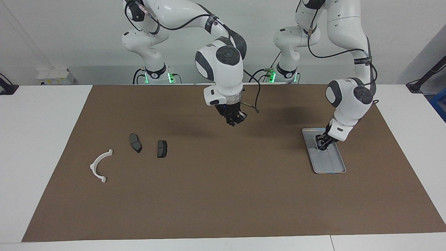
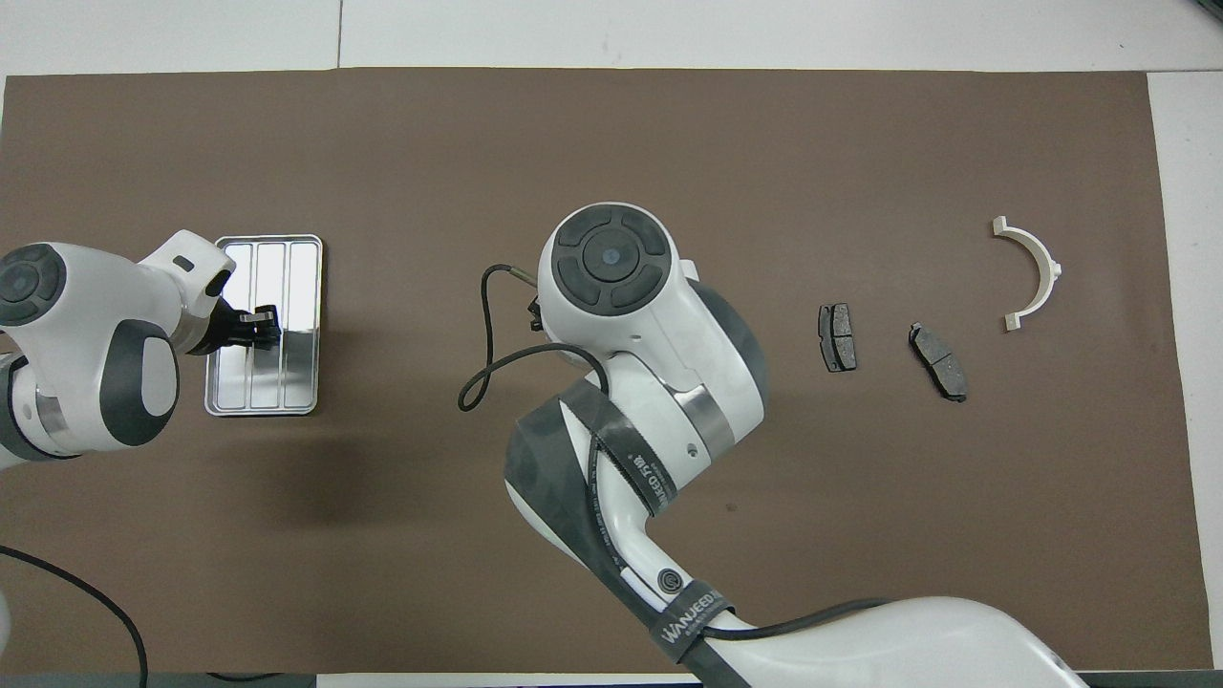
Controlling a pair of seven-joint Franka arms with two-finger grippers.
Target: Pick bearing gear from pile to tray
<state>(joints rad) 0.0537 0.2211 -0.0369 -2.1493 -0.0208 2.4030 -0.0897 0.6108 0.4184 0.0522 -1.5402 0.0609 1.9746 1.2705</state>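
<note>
The pile lies toward the right arm's end of the table: a white half-ring bracket (image 1: 101, 165) (image 2: 1032, 272) and two dark grey brake pads (image 1: 136, 143) (image 1: 162, 149) (image 2: 837, 337) (image 2: 939, 361). No small black round piece shows on the mat. The silver ribbed tray (image 1: 331, 169) (image 2: 298, 382) lies toward the left arm's end. My left gripper (image 1: 322, 143) (image 2: 256, 325) points down low into the tray's end nearer the robots. My right gripper (image 1: 236, 119) hangs in the air over the bare middle of the mat; in the overhead view its own hand (image 2: 611, 277) hides it.
A brown mat (image 1: 223, 195) covers most of the white table. A black cable (image 2: 487, 354) loops off the right hand. The right arm's upper links span the near middle of the mat in the overhead view.
</note>
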